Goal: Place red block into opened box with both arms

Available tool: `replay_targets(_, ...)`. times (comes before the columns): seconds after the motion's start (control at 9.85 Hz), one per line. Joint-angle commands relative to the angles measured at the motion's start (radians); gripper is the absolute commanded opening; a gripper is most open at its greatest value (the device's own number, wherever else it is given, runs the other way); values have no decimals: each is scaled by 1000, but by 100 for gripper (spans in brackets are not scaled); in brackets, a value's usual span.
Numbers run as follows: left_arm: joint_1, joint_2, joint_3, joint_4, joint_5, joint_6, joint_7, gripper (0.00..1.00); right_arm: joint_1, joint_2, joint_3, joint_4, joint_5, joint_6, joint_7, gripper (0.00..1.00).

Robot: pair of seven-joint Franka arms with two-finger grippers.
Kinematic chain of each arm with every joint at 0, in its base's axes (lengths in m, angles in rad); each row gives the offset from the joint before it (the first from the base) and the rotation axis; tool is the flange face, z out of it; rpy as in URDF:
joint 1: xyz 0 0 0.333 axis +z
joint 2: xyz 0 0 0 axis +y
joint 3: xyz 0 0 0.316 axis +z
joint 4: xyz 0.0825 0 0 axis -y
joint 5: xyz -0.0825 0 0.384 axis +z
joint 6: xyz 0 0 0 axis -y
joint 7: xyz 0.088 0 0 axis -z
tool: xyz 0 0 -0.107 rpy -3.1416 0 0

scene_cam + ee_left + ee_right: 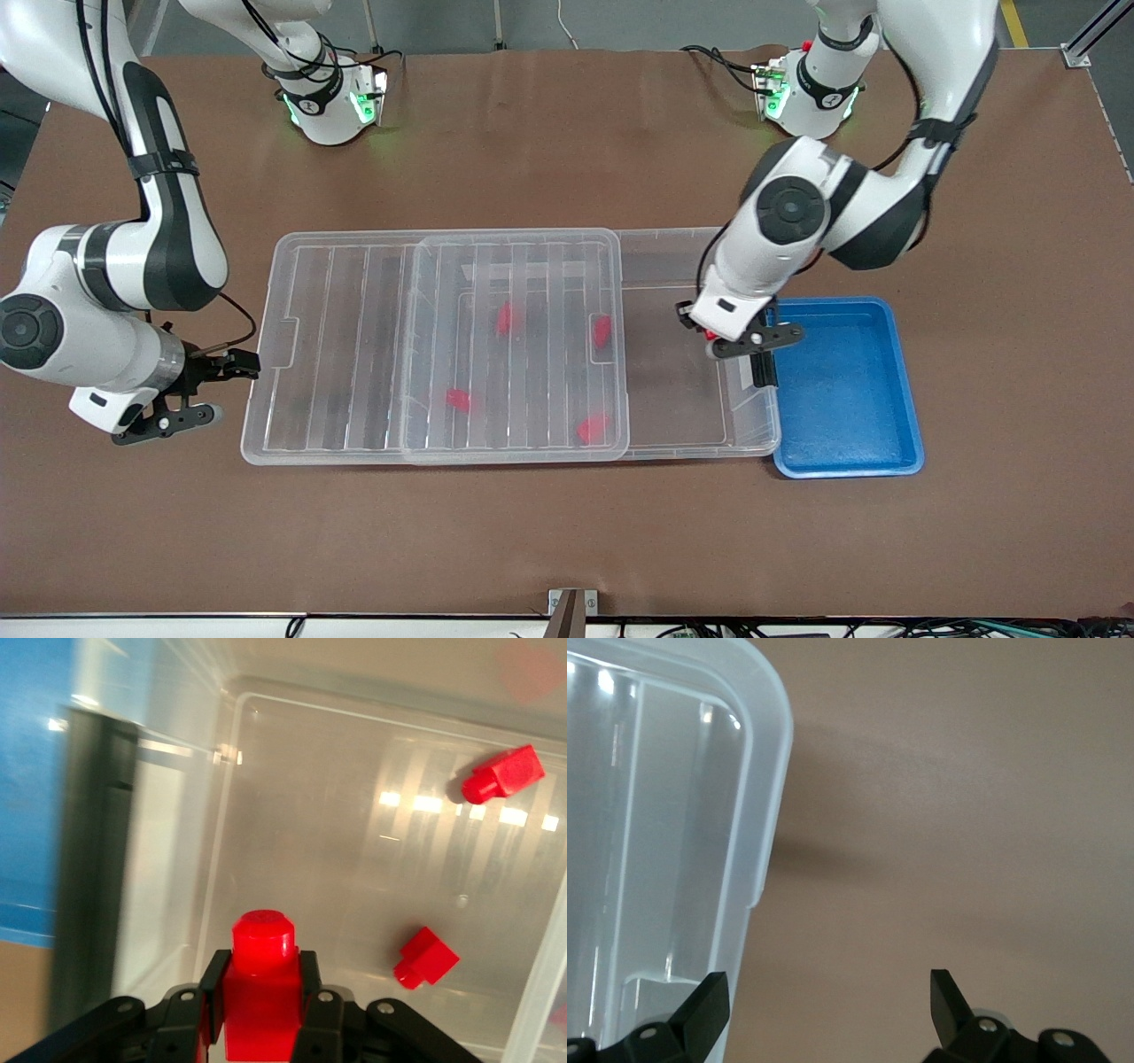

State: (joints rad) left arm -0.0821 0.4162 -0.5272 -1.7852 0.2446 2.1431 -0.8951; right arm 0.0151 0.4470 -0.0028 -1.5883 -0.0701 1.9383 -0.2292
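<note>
Left gripper [742, 347] hangs over the uncovered end of the box [673, 443], the end beside the blue tray [850, 461]. Jaws pinching a red block [261, 988], stub end pointing away from the wrist; left wrist view shows it clamped between both fingers [213, 983], the box floor under it. In the front view only a sliver of red shows at the gripper.

Lid [354, 354] is slid off toward the right arm's end, covering roughly half the box and overhanging past it. Four other red blocks lie in the box already, seen through the ribbed lid; two of them show in the left wrist view, one [503, 775] and another [427, 958], both loose on the clear floor.

Right gripper [208, 390] hovers high at the lid's outer short edge, jaws spread wide, nothing between them. Right wrist view shows the lid rim [766, 771] near one finger and bare bench [966, 815] past it. Not gripping; looks like it waits or stands ready to handle the lid.

Step in hand, my read: carrying the last block over the open part for release. Next move calls for a small descent so the block doesn't bounce, staying inside the box wall near the black latch [93, 877], then spreading the jaws. Tray looks empty, so this is likely the final placement.
</note>
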Motion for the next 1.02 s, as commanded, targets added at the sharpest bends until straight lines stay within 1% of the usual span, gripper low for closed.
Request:
replay_targets(0.0,-24,117,1,-3,111,60,-77,1,-7,-21,13,-15,-20,-10,-4,100)
replay_targets(0.1,-24,160,0,-10,139,90,-88,1,-7,-22,13,-12,-16,-10,1,100)
replay_targets(0.2,-25,191,0,-20,160,115,-88,1,-7,-45,13,4,-5,-31,5,100)
replay_targets(0.3,-22,216,0,-29,183,150,-88,1,-9,-83,12,28,7,-100,60,100)
replay_targets(0.61,-24,283,0,-34,197,231,-71,5,-12,-267,12,31,12,-195,400,100)
replay_targets(0.71,-19,297,0,-34,244,238,-73,6,-26,-324,10,33,13,-231,447,100)
replay_targets(0.81,-15,305,0,-33,258,245,-71,11,-56,-374,3,33,60,-278,452,100)
replay_targets(0.91,-14,308,0,-30,258,250,-73,26,-99,-426,-17,33,134,-341,449,100)
